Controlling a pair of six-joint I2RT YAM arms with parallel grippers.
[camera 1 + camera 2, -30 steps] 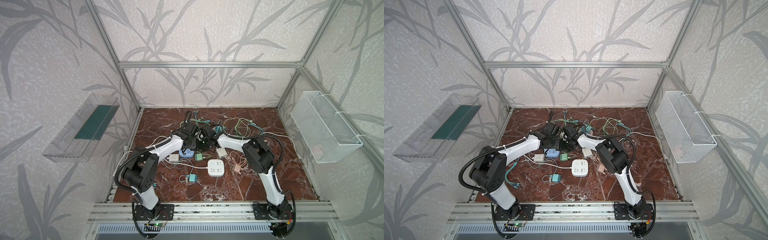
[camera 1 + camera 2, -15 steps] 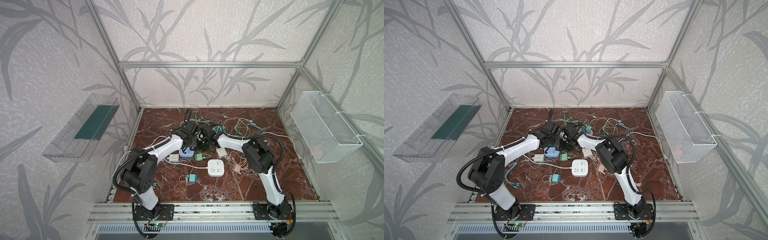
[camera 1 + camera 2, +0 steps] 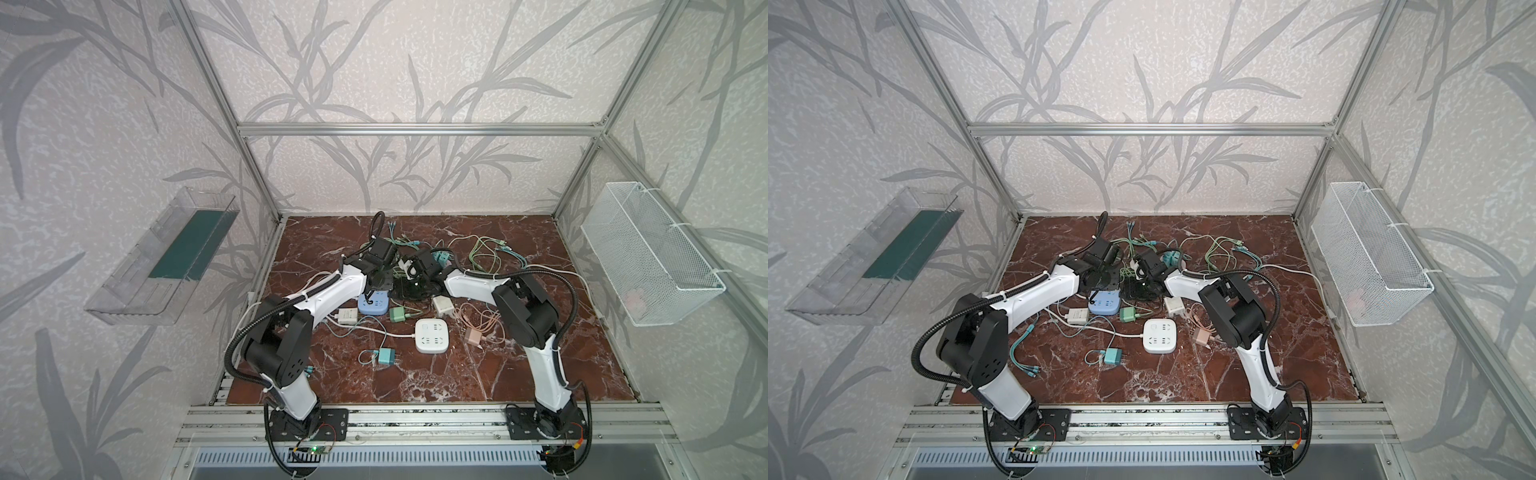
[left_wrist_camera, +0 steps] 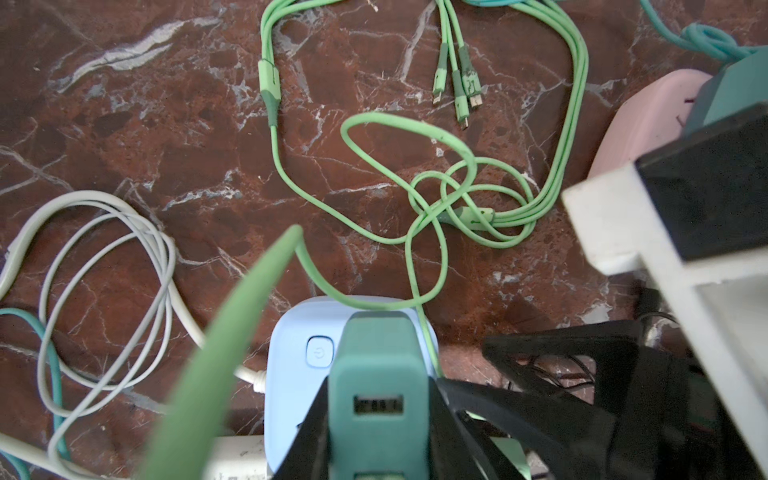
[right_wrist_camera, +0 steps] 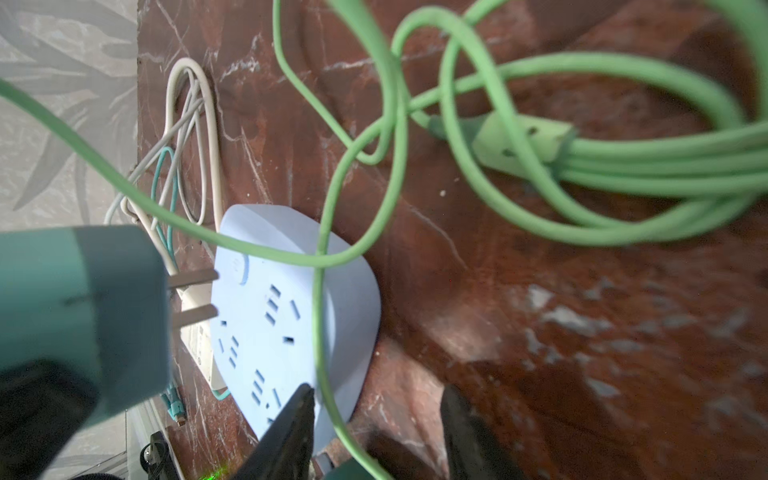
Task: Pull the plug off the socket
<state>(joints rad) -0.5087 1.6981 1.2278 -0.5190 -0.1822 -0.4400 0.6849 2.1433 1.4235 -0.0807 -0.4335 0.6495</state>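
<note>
A teal plug (image 4: pixel 376 374) with a USB port is clamped between the fingers of my left gripper (image 4: pixel 376 401), which is shut on it. The plug (image 5: pixel 79 307) hangs clear of the light blue socket (image 5: pixel 291 299), and its two bare prongs (image 5: pixel 195 291) are out of the slots. My right gripper (image 5: pixel 378 390) is open at the socket's edge, with one finger (image 5: pixel 299 411) over the blue top and the other over the marble. A green cable (image 5: pixel 320 332) runs between its jaws. In both top views the two grippers meet above the blue socket (image 3: pixel 374 305) (image 3: pixel 1105 302).
Green cables (image 4: pixel 478 199) loop on the marble beside a pink socket (image 4: pixel 648 116). Nearer the front lie a white socket (image 3: pixel 432 336), a white adapter (image 3: pixel 347 316) and green (image 3: pixel 399 313), teal (image 3: pixel 386 356) and pink (image 3: pixel 473 334) chargers. A wire basket (image 3: pixel 648 253) hangs on the right wall and a clear tray (image 3: pixel 166 257) on the left.
My right gripper's jaws have spread apart at the socket's edge. My left gripper stays shut on the plug, and both arms have barely shifted.
</note>
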